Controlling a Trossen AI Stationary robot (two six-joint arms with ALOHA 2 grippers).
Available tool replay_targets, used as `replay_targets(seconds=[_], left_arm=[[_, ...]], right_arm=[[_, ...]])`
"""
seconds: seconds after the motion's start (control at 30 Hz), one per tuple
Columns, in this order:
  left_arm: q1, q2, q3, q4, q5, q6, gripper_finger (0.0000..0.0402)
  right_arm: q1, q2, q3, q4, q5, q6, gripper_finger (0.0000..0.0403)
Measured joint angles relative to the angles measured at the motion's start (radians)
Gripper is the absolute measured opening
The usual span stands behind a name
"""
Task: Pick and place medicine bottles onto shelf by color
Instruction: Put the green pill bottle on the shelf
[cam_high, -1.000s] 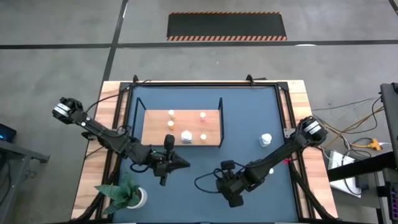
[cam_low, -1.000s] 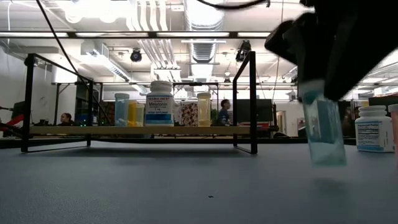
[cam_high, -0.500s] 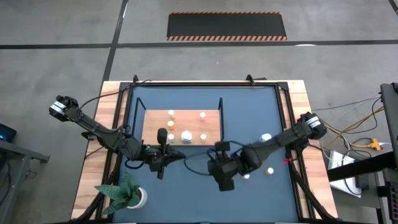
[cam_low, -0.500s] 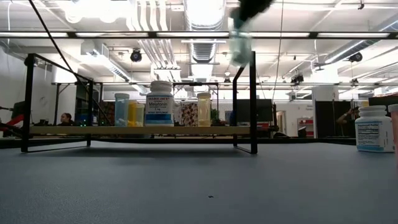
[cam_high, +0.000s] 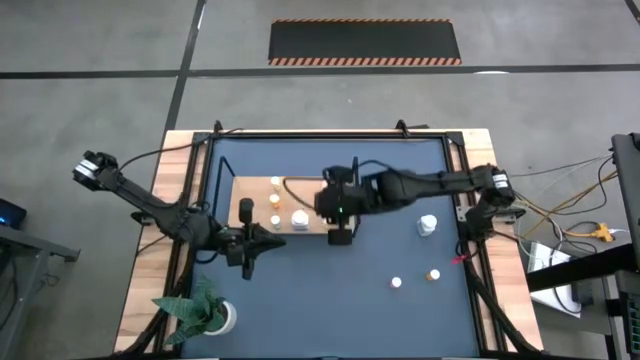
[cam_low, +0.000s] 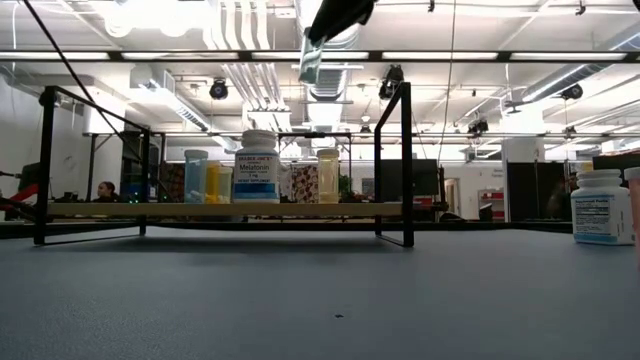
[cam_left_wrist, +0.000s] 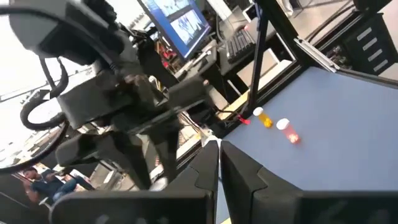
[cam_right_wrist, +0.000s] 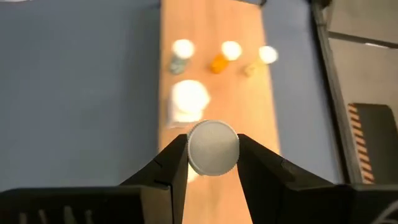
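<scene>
Overhead, the dark blue tabletop (cam_high: 400, 170) carries the light-brown wooden shelf with thin black frame ends (cam_high: 250, 190), and both dark arms reach in over it. On the board stand a large white bottle with a printed label (cam_low: 257, 166) and several small bottles around it, among them a pale blue one (cam_low: 196, 176), a yellow one (cam_low: 212, 183) and a cream one (cam_low: 328, 176); they seem to be grouped by colour as the task asks. The right gripper (cam_right_wrist: 213, 149) hangs above the shelf's right part, its two dark fingers pinched on a small translucent bottle with a white round cap (cam_right_wrist: 212, 147). Carried high, the bottle looks set to clear those already standing before it goes down. The left gripper (cam_high: 246, 247) waits just off the shelf's near left corner, fingers pressed together on nothing. Off the shelf, a bigger white bottle (cam_high: 428, 225) stands near the table's right edge, and two tiny ones, both white-capped (cam_high: 397, 283), sit close together nearer the front, not yet sorted.
</scene>
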Motion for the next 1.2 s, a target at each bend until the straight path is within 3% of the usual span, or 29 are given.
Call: replay_targets(seconds=[0.23, 0.5, 0.67, 1.2], left_arm=[[0.0, -0.053, -0.03, 0.018, 0.0, 0.022, 0.0], [0.0, -0.085, -0.061, 0.056, 0.0, 0.081, 0.0], [0.0, -0.084, -0.061, 0.056, 0.0, 0.095, 0.0], [0.002, -0.08, -0.061, 0.056, 0.0, 0.134, 0.0]], right_arm=[[-0.112, 0.007, -0.038, 0.068, -0.024, -0.04, 0.011], [-0.185, 0.007, -0.122, 0.136, -0.036, 0.044, 0.011], [-0.197, 0.007, -0.18, 0.192, -0.104, 0.088, 0.011], [-0.197, 0.045, -0.274, 0.284, -0.139, 0.111, 0.011]])
